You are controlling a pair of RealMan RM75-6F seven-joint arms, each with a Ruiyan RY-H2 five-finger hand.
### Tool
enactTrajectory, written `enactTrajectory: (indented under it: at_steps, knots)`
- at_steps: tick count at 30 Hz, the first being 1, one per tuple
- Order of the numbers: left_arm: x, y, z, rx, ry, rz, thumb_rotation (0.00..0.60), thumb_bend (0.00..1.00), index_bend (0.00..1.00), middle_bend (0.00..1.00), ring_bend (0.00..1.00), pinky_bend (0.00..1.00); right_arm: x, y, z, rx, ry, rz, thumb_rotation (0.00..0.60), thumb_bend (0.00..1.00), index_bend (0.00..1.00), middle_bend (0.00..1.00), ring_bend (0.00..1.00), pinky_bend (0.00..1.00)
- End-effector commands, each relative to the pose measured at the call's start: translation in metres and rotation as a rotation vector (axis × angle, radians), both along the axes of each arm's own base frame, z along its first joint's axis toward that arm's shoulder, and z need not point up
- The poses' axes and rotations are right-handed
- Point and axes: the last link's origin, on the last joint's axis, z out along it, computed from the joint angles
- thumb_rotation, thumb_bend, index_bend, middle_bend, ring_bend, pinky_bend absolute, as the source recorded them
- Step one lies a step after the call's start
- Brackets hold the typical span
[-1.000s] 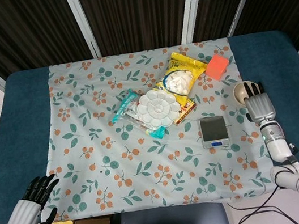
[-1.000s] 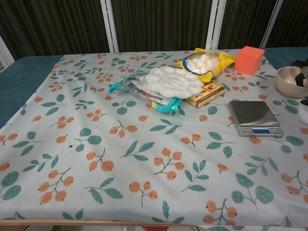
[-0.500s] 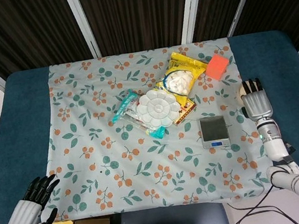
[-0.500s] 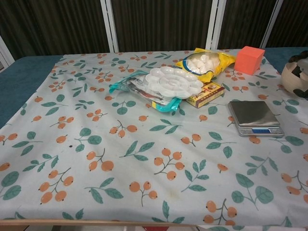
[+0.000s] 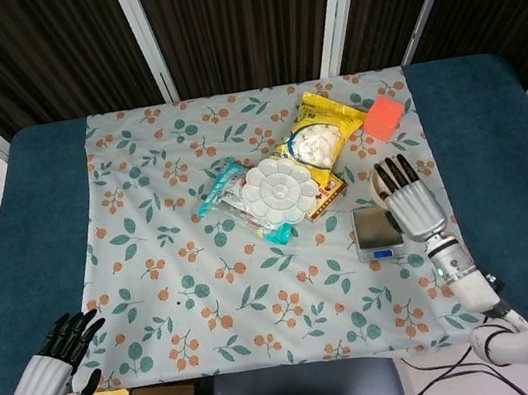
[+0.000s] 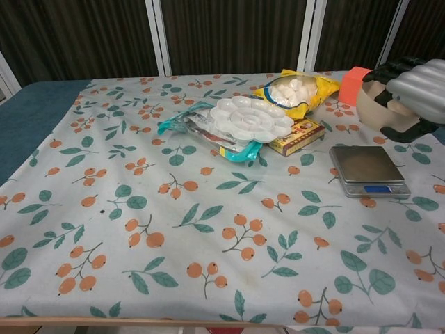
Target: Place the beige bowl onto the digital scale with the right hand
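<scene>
Chest view: beige bowl [image 6: 376, 106] tilted in right hand [image 6: 411, 97].

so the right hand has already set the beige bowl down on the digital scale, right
Not yet. The right hand holds the beige bowl in the air, above and just behind the digital scale, whose platform is bare. The chest view shows the gap.
</scene>
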Motion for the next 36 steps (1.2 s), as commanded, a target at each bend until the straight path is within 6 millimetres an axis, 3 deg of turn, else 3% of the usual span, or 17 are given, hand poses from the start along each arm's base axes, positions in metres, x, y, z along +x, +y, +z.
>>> enactTrajectory:
  at_steps: [1, 10, 21, 27, 31, 36]
  knots:
    - [0.0, 0.0, 0.002, 0.004, -0.007, 0.001, 0.6, 0.44, 0.0, 0.0, 0.03, 0.06, 0.012, 0.017, -0.011, 0.025, 0.057, 0.054, 0.6, 0.59, 0.8, 0.19, 0.0, 0.05]
    - [0.0, -0.001, 0.005, -0.002, -0.024, -0.005, 0.6, 0.44, 0.0, 0.0, 0.03, 0.06, 0.01, 0.03, -0.026, 0.07, 0.124, 0.047, 0.6, 0.59, 0.75, 0.19, 0.0, 0.05]
    - [0.0, 0.0, 0.005, -0.003, -0.031, -0.009, 0.6, 0.44, 0.0, 0.0, 0.03, 0.06, 0.008, 0.034, -0.032, 0.107, 0.146, 0.042, 0.6, 0.59, 0.48, 0.13, 0.0, 0.05]
    - [0.0, 0.001, 0.005, -0.001, -0.032, -0.009, 0.6, 0.44, 0.0, 0.0, 0.03, 0.06, 0.002, 0.038, -0.025, 0.101, 0.153, 0.04, 0.6, 0.59, 0.43, 0.11, 0.0, 0.05]
    - [0.0, 0.0, 0.005, -0.001, -0.029, -0.008, 0.6, 0.44, 0.0, 0.0, 0.03, 0.06, 0.0, 0.045, -0.014, 0.093, 0.112, 0.039, 0.6, 0.58, 0.33, 0.09, 0.0, 0.04]
    - [0.0, 0.001, 0.004, 0.0, -0.026, -0.008, 0.6, 0.44, 0.0, 0.0, 0.03, 0.06, 0.001, 0.067, 0.012, 0.063, -0.044, 0.05, 0.6, 0.42, 0.17, 0.05, 0.0, 0.02]
